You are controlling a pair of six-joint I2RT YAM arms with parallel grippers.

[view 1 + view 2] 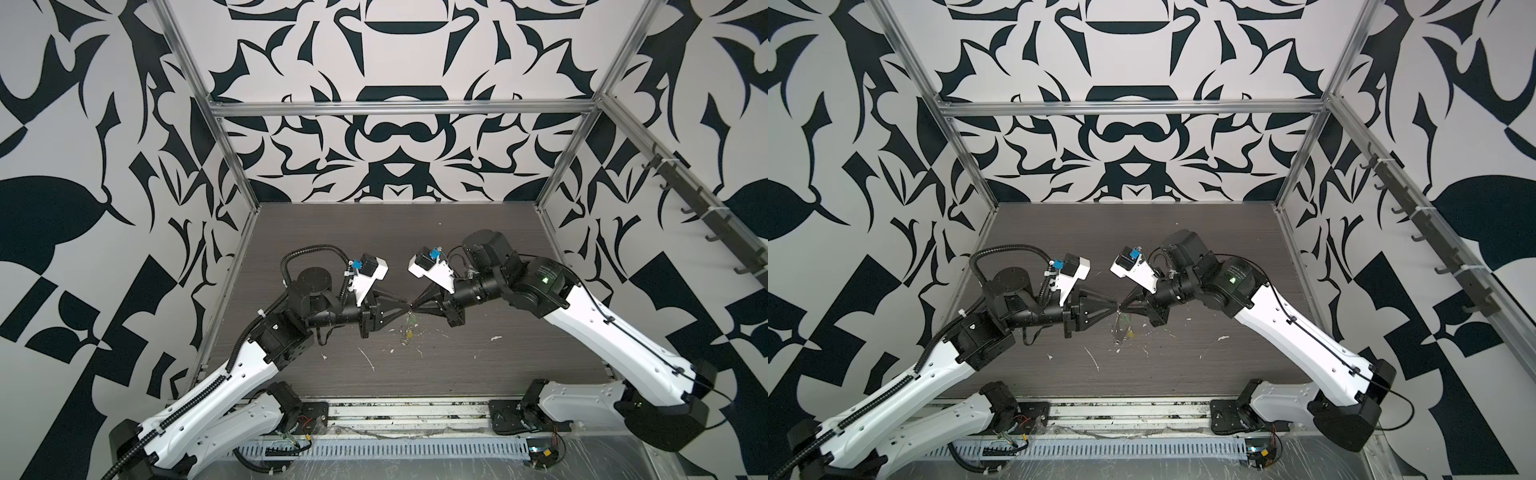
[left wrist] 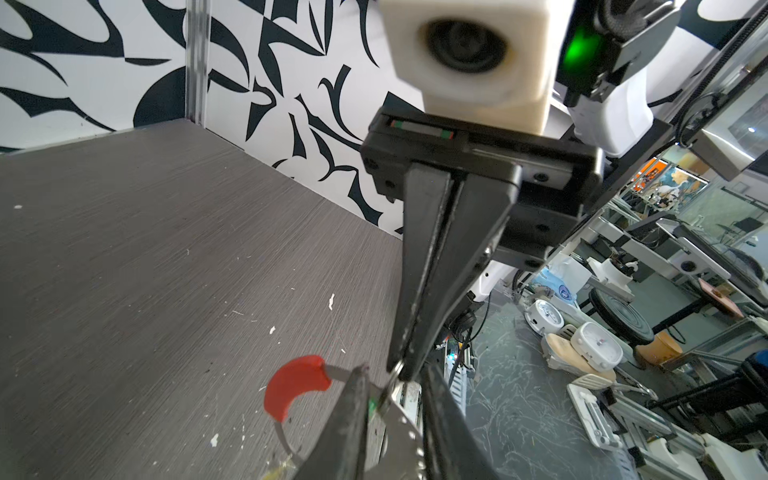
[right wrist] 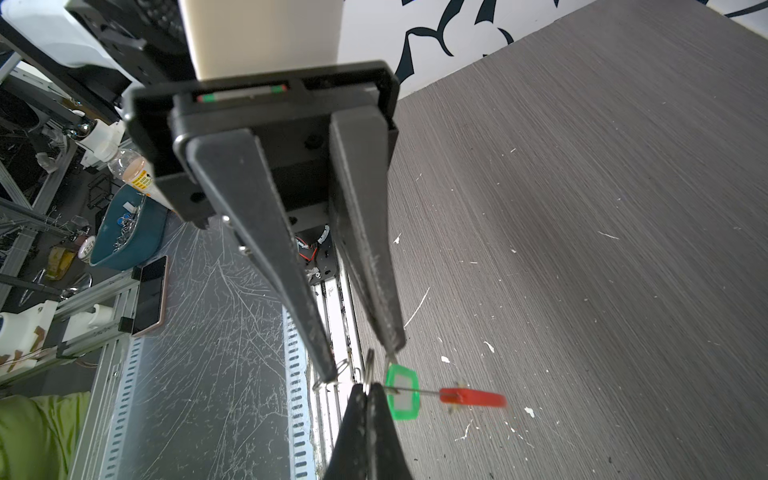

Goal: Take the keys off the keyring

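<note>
Above mid-table, tip to tip: right gripper (image 3: 366, 388) pressed together on a small wire loop (image 3: 368, 368) (whose loop, cannot tell). Left gripper (image 3: 360, 360) narrowly spread, fingertips either side of that loop, nothing seen gripped. Keyring (image 2: 281, 435) hangs just below the tips, clear of the table (image 3: 582, 208). It carries the green tag (image 3: 401, 392) and red strip (image 3: 471, 395); yellow tag (image 1: 409, 332) sits lower in a top view.

Risks, judged:
- Left jaws could shut on air or on the right's fingers, since all tips crowd one loop.
- Thin wire could slip the pinch, and the whole bunch drops.
- Pulling apart with both on one loop would bend it and free nothing.
</note>
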